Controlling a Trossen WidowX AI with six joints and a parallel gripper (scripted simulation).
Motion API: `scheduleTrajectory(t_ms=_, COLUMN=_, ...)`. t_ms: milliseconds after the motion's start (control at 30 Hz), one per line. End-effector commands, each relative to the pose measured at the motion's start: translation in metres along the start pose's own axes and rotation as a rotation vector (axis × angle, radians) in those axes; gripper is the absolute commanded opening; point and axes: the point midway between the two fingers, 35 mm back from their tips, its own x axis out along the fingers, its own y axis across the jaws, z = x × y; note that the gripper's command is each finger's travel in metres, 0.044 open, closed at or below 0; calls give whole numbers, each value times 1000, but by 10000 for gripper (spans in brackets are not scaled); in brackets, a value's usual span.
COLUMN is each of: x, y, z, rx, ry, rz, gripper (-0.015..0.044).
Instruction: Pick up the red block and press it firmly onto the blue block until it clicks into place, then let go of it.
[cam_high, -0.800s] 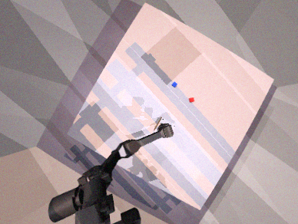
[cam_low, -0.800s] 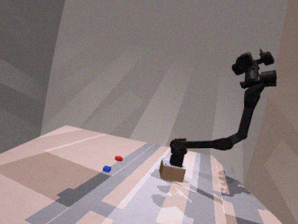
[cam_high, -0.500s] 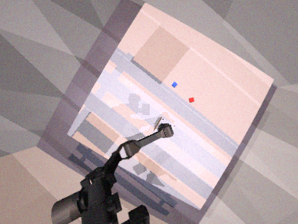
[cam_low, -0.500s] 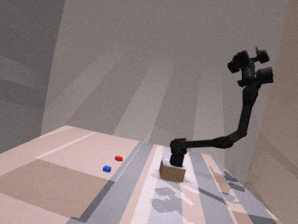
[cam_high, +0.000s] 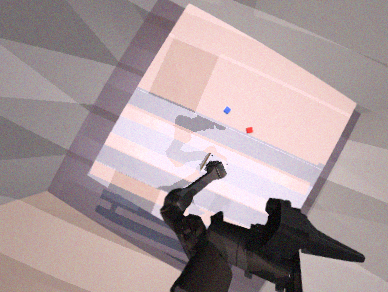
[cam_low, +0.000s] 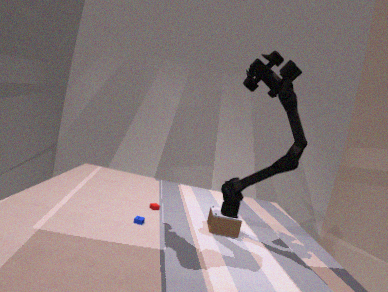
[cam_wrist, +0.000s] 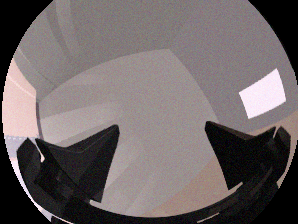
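My gripper (cam_low: 250, 76) (cam_wrist: 164, 128) high above table (cam_low: 105, 260), fingers spread, nothing between; red block (cam_high: 249, 130) (cam_low: 155, 206) well below, near blue block (cam_high: 227, 110) (cam_low: 139, 220).

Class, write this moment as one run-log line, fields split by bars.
claw: raised, open, empty | red block: on table, apart from blue block

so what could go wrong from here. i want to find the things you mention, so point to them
The red block (cam_high: 249, 130) (cam_low: 154, 206) lies close to the blue block (cam_high: 227, 110) (cam_low: 139, 220), so the open gripper (cam_wrist: 164, 128) might bump blue while reaching for red. The gripper is high above the table (cam_low: 100, 240), and the wrist view shows neither block, so the descent could be misaimed.
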Motion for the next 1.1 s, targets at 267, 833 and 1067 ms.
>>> scheduleTrajectory(t_ms=267, x=73, y=165, z=58, rx=32, ry=-117, rz=441, gripper=440)
scheduleTrajectory(t_ms=833, x=49, y=407, z=117, rx=-16, ry=-176, rz=1121, gripper=440)
scheduleTrajectory(t_ms=1067, x=-12, y=508, z=128, rx=-73, ry=-151, rz=1471, gripper=440)
